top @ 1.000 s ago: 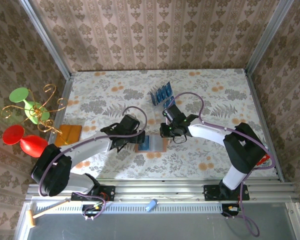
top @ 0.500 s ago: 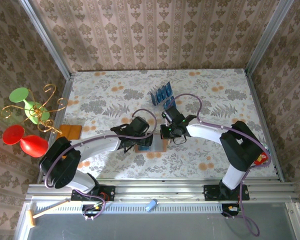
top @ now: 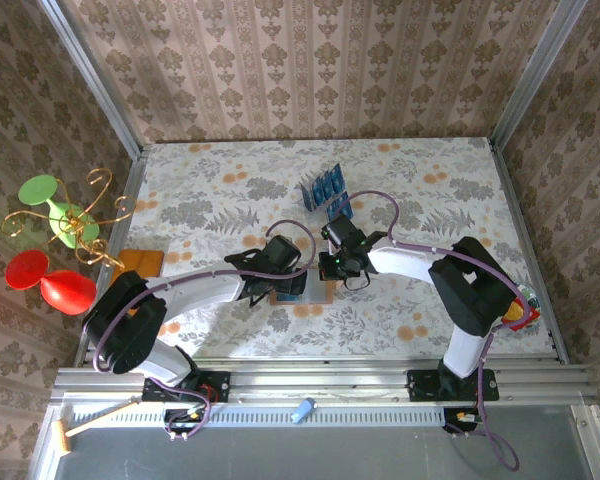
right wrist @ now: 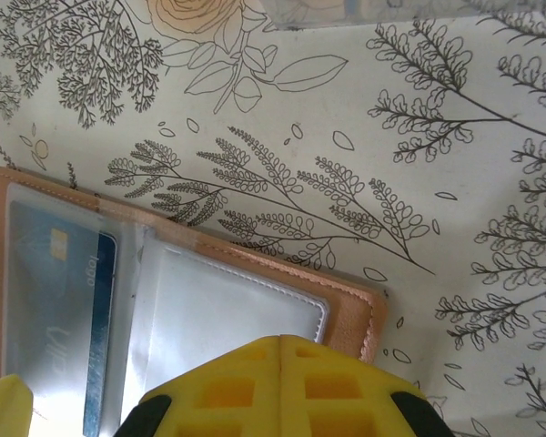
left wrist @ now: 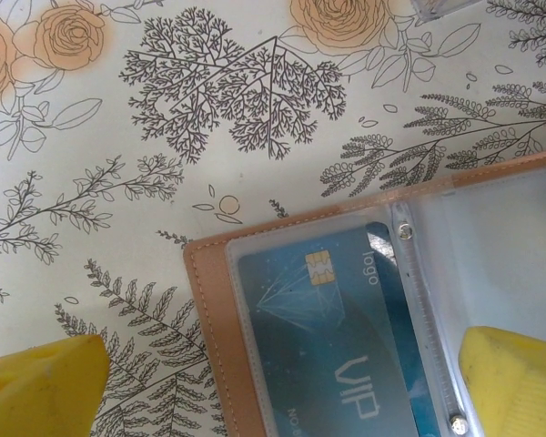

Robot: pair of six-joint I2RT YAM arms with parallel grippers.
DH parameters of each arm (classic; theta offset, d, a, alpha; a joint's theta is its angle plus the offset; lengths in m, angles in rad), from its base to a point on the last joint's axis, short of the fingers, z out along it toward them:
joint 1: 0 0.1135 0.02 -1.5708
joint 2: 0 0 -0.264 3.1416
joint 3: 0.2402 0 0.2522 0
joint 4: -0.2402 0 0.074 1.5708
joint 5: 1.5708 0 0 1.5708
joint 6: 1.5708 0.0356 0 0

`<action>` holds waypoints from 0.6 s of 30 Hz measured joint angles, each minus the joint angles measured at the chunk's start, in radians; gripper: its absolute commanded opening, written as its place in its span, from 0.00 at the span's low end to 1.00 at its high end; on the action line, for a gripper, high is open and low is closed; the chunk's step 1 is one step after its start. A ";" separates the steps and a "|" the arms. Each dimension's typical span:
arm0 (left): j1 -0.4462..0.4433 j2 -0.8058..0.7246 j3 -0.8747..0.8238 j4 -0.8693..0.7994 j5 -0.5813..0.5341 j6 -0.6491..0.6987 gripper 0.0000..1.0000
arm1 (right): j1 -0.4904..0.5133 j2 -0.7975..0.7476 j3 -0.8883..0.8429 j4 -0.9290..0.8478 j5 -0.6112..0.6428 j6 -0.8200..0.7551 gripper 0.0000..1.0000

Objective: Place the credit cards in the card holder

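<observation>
Stand: gold wire stand [top: 75,215] with green and red pieces, off the desk's left edge.
Orange-brown square: flat tile [top: 140,266] at the left border of the floral desk [top: 430,190].
Left pincer: left pincer [left wrist: 278,387] hangs over the left half of the card holder with its yellow fingers [left wrist: 41,382] spread wide apart, one over the cloth and one over the clear sleeves; nothing between them is gripped.
Card holder: tan card holder [left wrist: 209,319] lies open and flat at the near middle of the desk, between the two pincers, grey inside up.
Card in holder: one blue credit card [left wrist: 337,346] marked VIP sits inside the left clear pocket.
Right pincer: right pincer [right wrist: 280,382] has its yellow fingers pressed together, low over the far part of the holder's right half; whether it touches the leather I cannot tell.
Rack: clear slotted rack [top: 325,190] stands farther back, just beyond the right pincer, with more blue cards upright in it.
</observation>
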 measured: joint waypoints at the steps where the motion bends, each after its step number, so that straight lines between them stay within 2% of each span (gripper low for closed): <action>1: 0.000 0.000 0.000 0.000 0.000 0.000 1.00 | 0.000 0.006 0.000 0.003 -0.003 0.000 0.02; 18: -0.006 0.000 0.000 0.023 0.001 0.000 1.00 | 0.003 0.046 0.000 0.076 -0.047 0.034 0.01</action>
